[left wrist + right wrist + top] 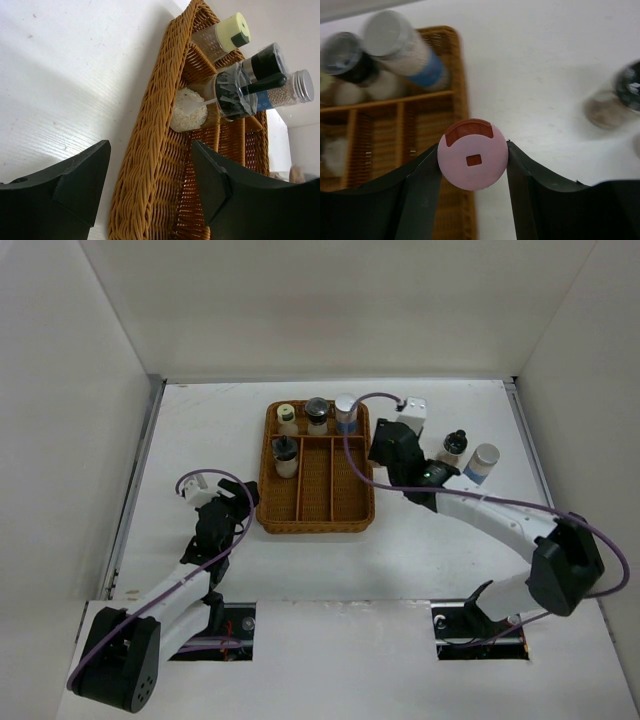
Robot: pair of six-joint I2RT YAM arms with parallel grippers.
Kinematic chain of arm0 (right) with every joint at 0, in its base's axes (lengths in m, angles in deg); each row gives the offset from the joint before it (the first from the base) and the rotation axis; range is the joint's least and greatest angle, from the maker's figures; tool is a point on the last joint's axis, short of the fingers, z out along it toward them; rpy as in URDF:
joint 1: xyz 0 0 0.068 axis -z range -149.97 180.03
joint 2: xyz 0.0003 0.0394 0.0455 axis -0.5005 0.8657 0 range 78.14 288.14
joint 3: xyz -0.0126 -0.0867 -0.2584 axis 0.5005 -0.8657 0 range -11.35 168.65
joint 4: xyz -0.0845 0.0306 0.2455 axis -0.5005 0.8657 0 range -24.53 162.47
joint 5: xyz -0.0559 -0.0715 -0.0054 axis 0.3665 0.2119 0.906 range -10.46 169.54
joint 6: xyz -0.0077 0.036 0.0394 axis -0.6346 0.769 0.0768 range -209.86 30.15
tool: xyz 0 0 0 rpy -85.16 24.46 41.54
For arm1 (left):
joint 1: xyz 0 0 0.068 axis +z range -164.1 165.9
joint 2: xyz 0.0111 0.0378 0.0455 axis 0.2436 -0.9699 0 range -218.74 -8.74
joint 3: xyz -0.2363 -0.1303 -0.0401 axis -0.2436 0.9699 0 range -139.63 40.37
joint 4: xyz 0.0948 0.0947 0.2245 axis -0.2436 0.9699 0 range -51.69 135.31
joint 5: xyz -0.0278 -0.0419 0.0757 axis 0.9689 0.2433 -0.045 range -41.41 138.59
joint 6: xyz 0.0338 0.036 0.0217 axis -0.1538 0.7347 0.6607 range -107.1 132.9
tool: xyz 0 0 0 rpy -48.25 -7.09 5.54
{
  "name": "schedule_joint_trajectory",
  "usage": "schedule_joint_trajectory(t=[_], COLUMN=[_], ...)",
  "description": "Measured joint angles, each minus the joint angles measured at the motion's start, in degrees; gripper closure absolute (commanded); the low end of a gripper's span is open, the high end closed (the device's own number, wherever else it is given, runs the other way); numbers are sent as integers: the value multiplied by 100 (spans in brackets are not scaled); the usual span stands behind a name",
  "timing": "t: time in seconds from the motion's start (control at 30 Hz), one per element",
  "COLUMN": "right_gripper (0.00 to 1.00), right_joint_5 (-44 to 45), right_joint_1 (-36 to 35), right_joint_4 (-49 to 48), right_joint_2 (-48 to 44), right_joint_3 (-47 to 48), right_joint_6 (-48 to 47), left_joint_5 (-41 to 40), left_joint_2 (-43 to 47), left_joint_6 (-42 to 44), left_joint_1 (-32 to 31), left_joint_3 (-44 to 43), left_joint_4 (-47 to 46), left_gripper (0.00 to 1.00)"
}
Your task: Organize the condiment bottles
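Pink-lidded jar (pixel 473 169) sat clamped by its lid between the right gripper (pixel 473 159) fingers, low centre of the wrist view, over the right rim of the wicker tray (pixel 316 524). At lower left of the overhead frame the left gripper (pixel 150 172) hung beside the tray's left rim, jaws partly apart and empty. Four jars stood in the tray's upper compartments: a yellow-green-lidded jar (pixel 287 416), a black-lidded jar (pixel 317 411), a silver-lidded bottle (pixel 346 411) and, below the first, a dark-topped jar (pixel 285 453). Right of the tray, a black-capped shaker (pixel 453 446) and a blue-labelled bottle (pixel 482 463) stood on the table (pixel 200 440).
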Motion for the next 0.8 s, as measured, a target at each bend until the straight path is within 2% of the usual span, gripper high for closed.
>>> schedule_joint_trajectory(t=[0.23, 0.43, 0.73, 0.8], right_gripper=[61, 60, 60, 57], right_joint_5=[-466, -774, -763, -767], right_joint_1=[-769, -1019, -1005, -981], right_joint_4=[-306, -302, -273, -273], right_joint_2=[1475, 2498, 3158, 3193], right_joint_3=[1403, 2347, 2640, 2640], right_joint_6=[-304, -468, -568, -564], left_joint_5=[-4, 0, 7, 4], left_joint_2=[118, 111, 107, 92], left_joint_6=[2, 2, 2, 2], left_joint_1=[0, 2, 11, 9], left_joint_3=[0, 0, 0, 0], left_joint_4=[-11, -7, -9, -11], left_gripper=[36, 36, 36, 36])
